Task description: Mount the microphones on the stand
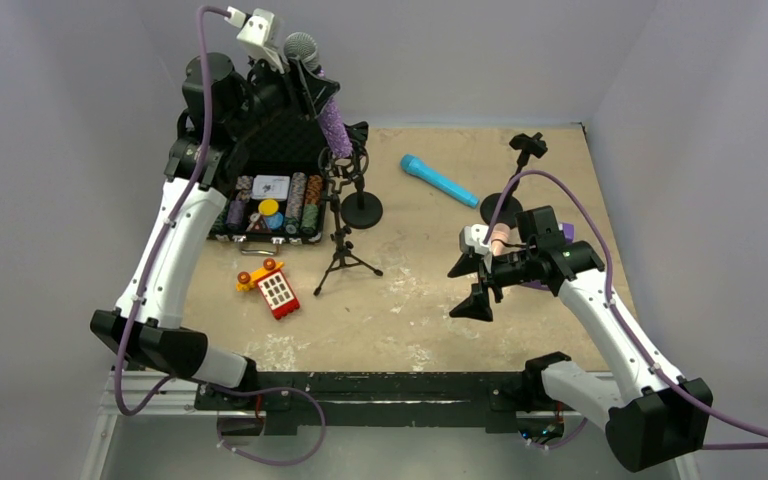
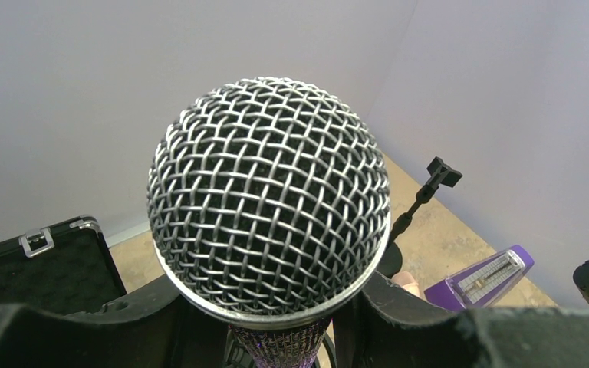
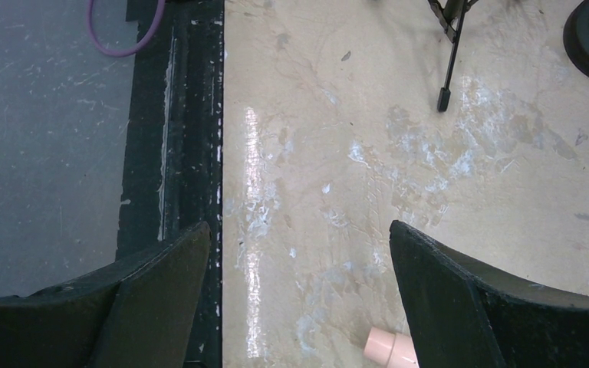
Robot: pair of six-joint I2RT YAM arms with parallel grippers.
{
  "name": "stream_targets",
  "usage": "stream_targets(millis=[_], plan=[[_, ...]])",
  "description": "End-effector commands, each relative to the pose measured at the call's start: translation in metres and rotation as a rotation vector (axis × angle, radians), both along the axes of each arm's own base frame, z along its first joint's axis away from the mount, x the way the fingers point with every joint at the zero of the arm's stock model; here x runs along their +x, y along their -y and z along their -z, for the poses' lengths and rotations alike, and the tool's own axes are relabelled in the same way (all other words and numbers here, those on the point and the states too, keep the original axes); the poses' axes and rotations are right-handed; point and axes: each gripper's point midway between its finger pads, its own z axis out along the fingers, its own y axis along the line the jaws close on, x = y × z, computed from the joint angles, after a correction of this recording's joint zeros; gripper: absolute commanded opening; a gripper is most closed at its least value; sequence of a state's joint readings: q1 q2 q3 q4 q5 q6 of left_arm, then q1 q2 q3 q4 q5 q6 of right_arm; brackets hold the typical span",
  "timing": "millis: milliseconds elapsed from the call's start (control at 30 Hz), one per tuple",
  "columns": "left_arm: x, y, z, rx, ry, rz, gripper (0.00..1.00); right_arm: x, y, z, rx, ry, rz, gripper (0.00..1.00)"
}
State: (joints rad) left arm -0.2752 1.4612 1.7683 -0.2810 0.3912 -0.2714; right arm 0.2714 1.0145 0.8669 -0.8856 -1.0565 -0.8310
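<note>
Boxed in on three sides by plain pale grey: a back wall (image 1: 440, 50), a left wall (image 1: 40, 150) and a right wall (image 1: 700, 120), meeting at soft corners. Underneath, a tan table (image 1: 410, 330), worn and blotched with whitish scuffs (thickest toward the near edge). Ends at the near side in a scratched black rail (image 1: 380, 385), with a dull grey surface (image 1: 410, 455) beyond it. Lit evenly, with soft shadows; catches one bright streak of glare on the tan top in the right wrist view.

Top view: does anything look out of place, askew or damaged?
Nothing spilled or broken. The blue microphone lies loose on the scuffed table, and the pink microphone is mostly hidden under the right arm; neither is mounted.
</note>
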Motion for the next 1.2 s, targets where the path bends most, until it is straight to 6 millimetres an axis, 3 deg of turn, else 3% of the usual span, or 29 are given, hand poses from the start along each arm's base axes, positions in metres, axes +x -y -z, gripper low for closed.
stream_targets(millis=[0, 167, 367, 867, 1167], plan=[[-0.026, -0.002, -0.027, -0.034, 0.06, 0.037, 0.0, 0.003, 0.001, 0.0, 0.0, 0.013, 0.0, 0.9], [-0.034, -0.005, -0.037, -0.043, 0.087, 0.034, 0.0, 0.002, 0.001, 0.0, 0.002, 0.013, -0.001, 0.9], [-0.036, -0.005, -0.035, -0.037, 0.084, 0.039, 0.0, 0.002, 0.001, 0.0, 0.002, 0.011, -0.001, 0.9], [-0.009, -0.008, -0.002, 0.052, 0.069, -0.001, 0.0, 0.002, 0.001, 0.0, 0.003, 0.011, -0.002, 0.9], [-0.004, -0.008, -0.004, 0.08, 0.107, -0.004, 0.0, 0.002, 0.001, 0.001, 0.003, 0.005, -0.002, 0.9]])
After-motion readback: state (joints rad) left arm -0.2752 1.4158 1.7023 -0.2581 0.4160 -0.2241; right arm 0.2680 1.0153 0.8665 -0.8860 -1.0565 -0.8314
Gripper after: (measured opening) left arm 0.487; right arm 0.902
